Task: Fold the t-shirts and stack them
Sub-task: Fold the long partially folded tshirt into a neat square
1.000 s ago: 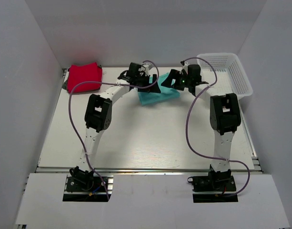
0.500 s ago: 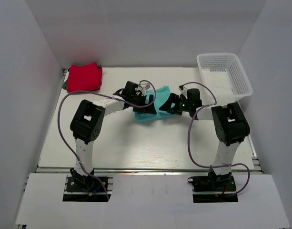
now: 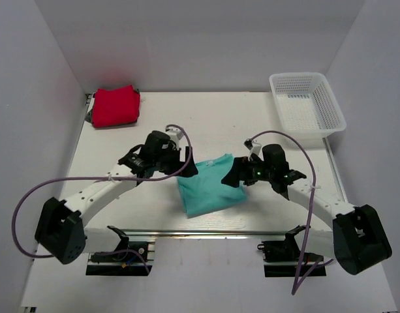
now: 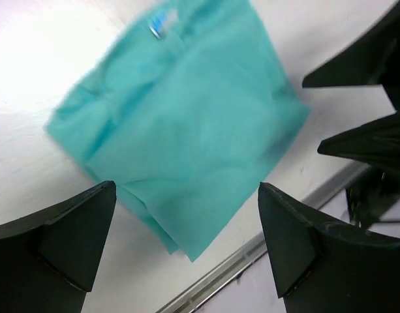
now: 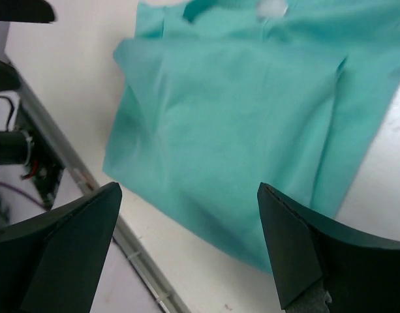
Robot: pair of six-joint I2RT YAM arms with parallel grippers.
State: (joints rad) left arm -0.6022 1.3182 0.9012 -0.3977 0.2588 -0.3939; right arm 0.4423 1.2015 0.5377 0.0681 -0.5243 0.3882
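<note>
Flanking folded teal t-shirt [image 3: 209, 187] with left hand [image 3: 188, 167] and right hand [image 3: 233, 177], both spread empty; seemingly ready for stacking.

Teal t-shirt [image 3: 209, 186] now far nearer

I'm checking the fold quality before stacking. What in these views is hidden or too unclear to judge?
- Top view: the left gripper and right gripper cover the far left corner and the right edge of the teal t-shirt.
- Left wrist: its neck label is blurred.
- Right wrist: the frame cuts off its right side.
- Top view: the red t-shirt is too small to show folds.
</note>
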